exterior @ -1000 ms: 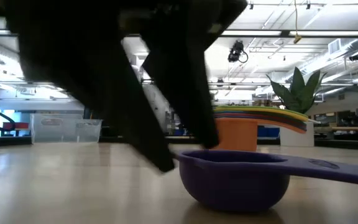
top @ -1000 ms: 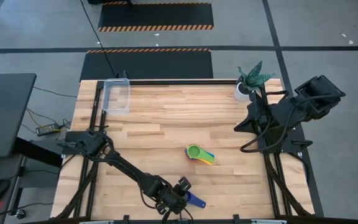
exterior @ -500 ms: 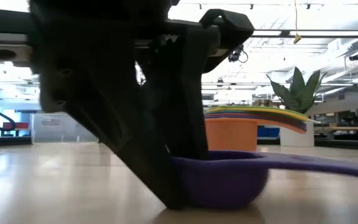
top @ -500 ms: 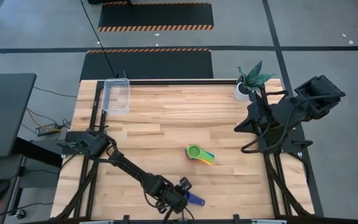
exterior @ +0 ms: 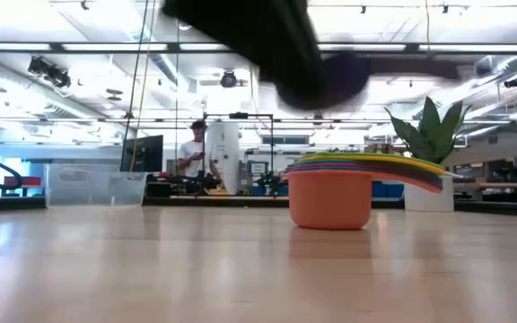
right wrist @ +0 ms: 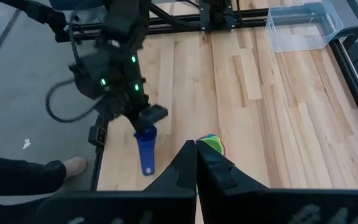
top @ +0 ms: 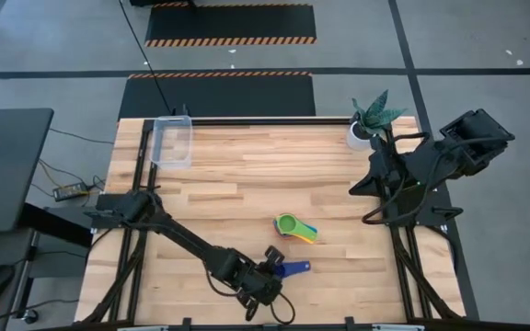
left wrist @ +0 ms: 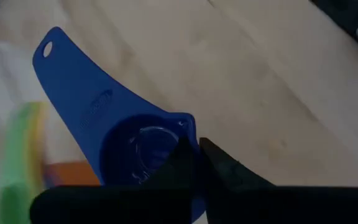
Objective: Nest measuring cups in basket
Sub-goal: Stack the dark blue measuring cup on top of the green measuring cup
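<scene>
My left gripper [top: 274, 265] is near the table's near edge, shut on a blue measuring cup [top: 293, 268] with a flat handle. The low view shows that cup as a dark shape [exterior: 330, 76] high above the wood. The other measuring cups stand nested in one stack [top: 295, 227], green on top and orange [exterior: 330, 199] at the bottom, resting on the table. The clear basket [top: 173, 141] sits at the far left corner. My right gripper [right wrist: 196, 149] is shut and waits at the table's right side. My left gripper [left wrist: 194, 144] pinches the blue cup's bowl wall [left wrist: 185, 127] on the side opposite the handle, one finger [left wrist: 182, 162] inside the bowl and one outside. The fingers come slanting down from above. The cup is lifted clear, its handle [left wrist: 73, 81] pointing away from the fingers.
A white pot with a green plant [top: 371, 118] stands at the far right corner. Bare wood lies between the stack and the basket [right wrist: 303, 26]. People and equipment show in the room beyond the far edge.
My left gripper has taken hold of the blue cup, which lay on the table by the near edge, and lifted it clear. It has moved up and toward the far edge, nearer the stack. The cup's handle now points toward the table's right.
</scene>
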Motion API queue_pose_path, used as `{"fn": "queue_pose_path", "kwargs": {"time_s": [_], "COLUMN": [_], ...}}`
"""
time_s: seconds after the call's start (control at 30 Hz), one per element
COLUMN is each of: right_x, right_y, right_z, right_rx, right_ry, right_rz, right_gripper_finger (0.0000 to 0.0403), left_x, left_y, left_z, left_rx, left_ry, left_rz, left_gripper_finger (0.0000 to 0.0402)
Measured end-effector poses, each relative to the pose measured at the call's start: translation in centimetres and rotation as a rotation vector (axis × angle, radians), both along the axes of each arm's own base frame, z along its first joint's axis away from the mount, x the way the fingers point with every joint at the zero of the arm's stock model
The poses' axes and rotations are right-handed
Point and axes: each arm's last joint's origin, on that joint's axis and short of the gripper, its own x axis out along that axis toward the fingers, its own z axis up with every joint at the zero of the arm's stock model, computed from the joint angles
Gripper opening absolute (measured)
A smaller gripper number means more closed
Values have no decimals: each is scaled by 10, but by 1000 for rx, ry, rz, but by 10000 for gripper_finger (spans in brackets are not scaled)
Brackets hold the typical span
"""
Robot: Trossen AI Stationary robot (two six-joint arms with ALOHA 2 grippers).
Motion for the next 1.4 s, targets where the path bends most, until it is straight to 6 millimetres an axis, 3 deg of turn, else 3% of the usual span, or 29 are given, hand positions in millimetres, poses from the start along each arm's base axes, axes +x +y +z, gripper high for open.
{"fn": "queue_pose_path", "kwargs": {"time_s": [0.23, 0.37, 0.5, 0.6, 0.8, 1.07, 1.4], "right_x": [-7, -6, -4, -3, -1, 1, 1], "right_y": [-7, -12, -17, -21, -27, -31, -33], "right_z": [4, 5, 5, 6, 6, 6, 6], "right_rx": [-37, -86, -107, -127, -144, -149, -154], "right_ry": [-45, -77, -87, -97, -104, -102, -100], "right_rz": [-58, -138, -188, -232, -283, -309, -317], "right_gripper_finger": [3, 3, 3, 3, 3, 3, 3], "left_x": [1, 8, 19, 25, 36, 42, 43], "left_y": [30, 65, 98, 120, 148, 152, 160], "left_z": [77, 100, 110, 109, 92, 50, 17], "left_rx": [44, -11, 74, 133, 28, 85, 149], "left_ry": [104, 180, 162, 177, 187, 172, 143], "left_rz": [-2, -22, -124, -223, -275, -371, -451], "left_gripper_finger": [13, 13, 13, 13, 12, 12, 12]}}
